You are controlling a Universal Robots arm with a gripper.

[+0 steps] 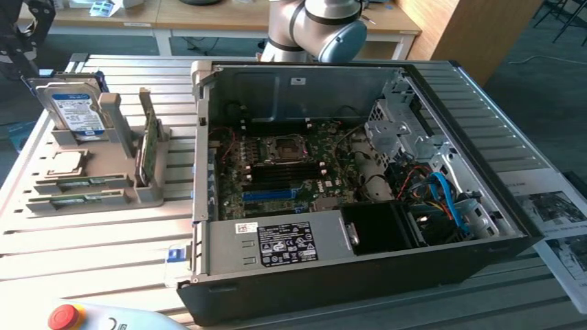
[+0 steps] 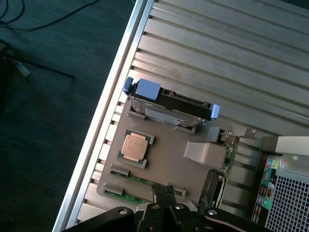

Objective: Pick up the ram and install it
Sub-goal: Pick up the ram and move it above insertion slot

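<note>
Wrist view, at the gripper [image 2: 165, 190]: shut tight, holding nothing, hanging over the ram [image 2: 134, 180]. Ram seated in an edge slot of the gray tray [image 2: 169, 159], just beside the square processor [image 2: 134, 149]. Farther along the tray, hard drive [image 2: 178, 104] standing on edge. Exterior view: tray on slatted table [image 1: 92, 261], to the exterior view's left of the open computer case [image 1: 303, 285].

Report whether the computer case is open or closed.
Open: the computer case has no side panel on, and its motherboard lies exposed inside.
</note>
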